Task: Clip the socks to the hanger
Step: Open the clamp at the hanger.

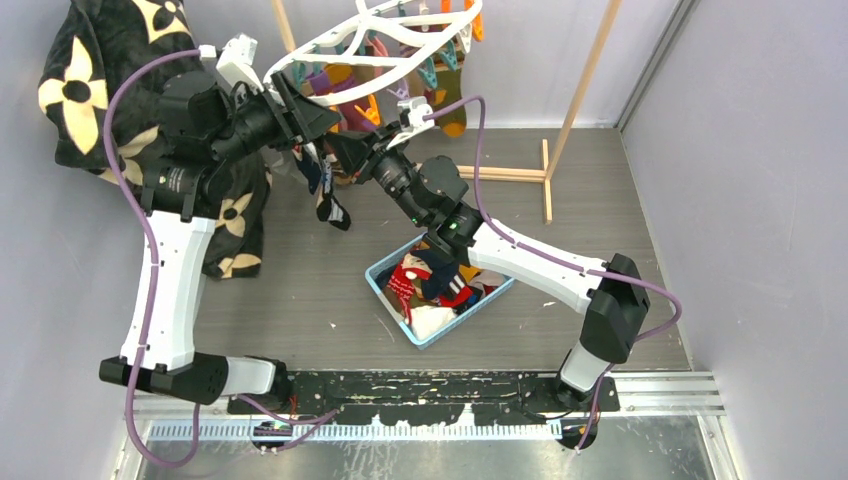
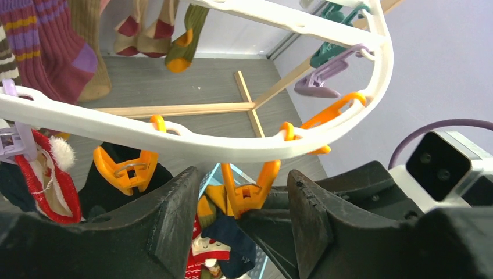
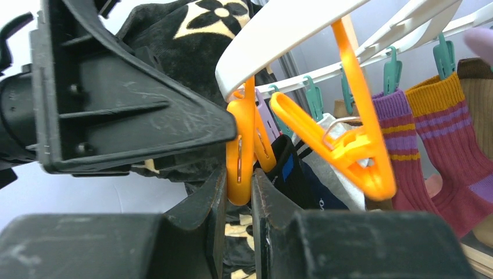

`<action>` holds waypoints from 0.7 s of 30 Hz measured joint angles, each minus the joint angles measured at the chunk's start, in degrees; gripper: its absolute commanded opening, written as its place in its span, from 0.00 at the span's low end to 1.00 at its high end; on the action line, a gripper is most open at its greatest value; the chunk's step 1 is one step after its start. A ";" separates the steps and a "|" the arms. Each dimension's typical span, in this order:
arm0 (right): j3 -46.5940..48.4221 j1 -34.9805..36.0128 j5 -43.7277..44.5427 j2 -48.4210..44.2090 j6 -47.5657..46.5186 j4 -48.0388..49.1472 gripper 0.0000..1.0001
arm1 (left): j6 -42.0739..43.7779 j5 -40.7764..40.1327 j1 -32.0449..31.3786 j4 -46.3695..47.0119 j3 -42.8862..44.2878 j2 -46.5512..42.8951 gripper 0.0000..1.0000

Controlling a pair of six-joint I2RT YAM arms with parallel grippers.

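Right pincer (image 3: 238,180): clamped on an orange clip (image 3: 240,139).
Left pincer (image 2: 245,177): spread wide, set around the same clip.
Hanger (image 2: 192,138): the clip is hung from its white rim.

Clamping orange clip (image 3: 240,145) w/ R gripper (image 3: 239,187) under white hanger (image 3: 273,43) rim, L gripper (image 3: 145,110) just left, 2nd orange clip (image 3: 349,154) near right, striped maroon socks (image 3: 418,157) hung farther right.

Smooth plastic hanger (image 2: 203,144), ribbed knitted socks (image 2: 58,46)
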 measured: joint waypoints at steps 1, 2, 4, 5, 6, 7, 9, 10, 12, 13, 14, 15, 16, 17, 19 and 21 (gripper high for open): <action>0.11 0.00 0.02 0.07 -0.09 -0.04 0.01 | -0.02 -0.07 -0.02 0.02 0.00 0.44 0.55; 0.20 0.00 0.00 0.09 -0.11 -0.07 0.01 | -0.04 -0.11 -0.07 0.02 0.00 0.81 0.54; 0.26 0.00 0.00 0.22 -0.13 -0.09 0.01 | -0.13 -0.26 -0.15 0.00 0.02 1.36 0.52; 0.31 0.00 -0.02 0.33 -0.13 -0.09 0.01 | -0.17 -0.28 -0.22 0.00 0.02 1.55 0.51; 0.31 0.00 -0.02 0.44 -0.13 -0.09 0.01 | -0.24 -0.31 -0.28 0.00 0.02 1.64 0.49; 0.33 0.00 -0.02 0.50 -0.13 -0.07 0.01 | -0.26 -0.33 -0.35 0.00 0.02 1.68 0.49; 0.44 0.00 -0.04 0.70 -0.13 -0.07 0.01 | -0.37 -0.33 -0.48 0.02 0.04 1.68 0.47; 0.44 0.02 -0.02 0.74 -0.15 -0.07 0.01 | -0.44 -0.39 -0.59 0.11 0.07 1.68 0.47; 0.50 0.02 -0.04 0.74 -0.13 -0.07 0.01 | -0.50 -0.50 -0.70 0.24 0.07 1.68 0.46; 0.55 0.02 -0.04 0.74 -0.13 -0.07 0.01 | -0.50 -0.63 -0.74 0.31 0.07 1.68 0.45; 0.59 0.02 -0.04 0.74 -0.15 -0.07 0.01 | -0.50 -0.90 -0.74 0.35 0.07 1.68 0.43; 0.61 0.02 -0.07 0.76 -0.13 -0.09 0.01 | -0.50 -0.96 -0.76 0.37 0.07 1.68 0.40; 0.61 0.02 -0.07 0.81 -0.15 -0.09 0.01 | -0.57 -1.01 -0.81 0.44 0.07 1.68 0.37; 0.63 0.02 -0.07 0.90 -0.15 -0.09 0.01 | -0.59 -1.11 -0.87 0.55 0.07 1.68 0.34; 0.81 0.02 -0.04 1.09 -0.13 -0.09 0.02 | -0.28 -1.57 -1.05 0.74 0.07 1.68 0.29; 1.16 0.02 -0.04 1.20 -0.13 -0.31 0.09 | 0.11 -2.01 -1.07 1.01 0.07 1.68 0.24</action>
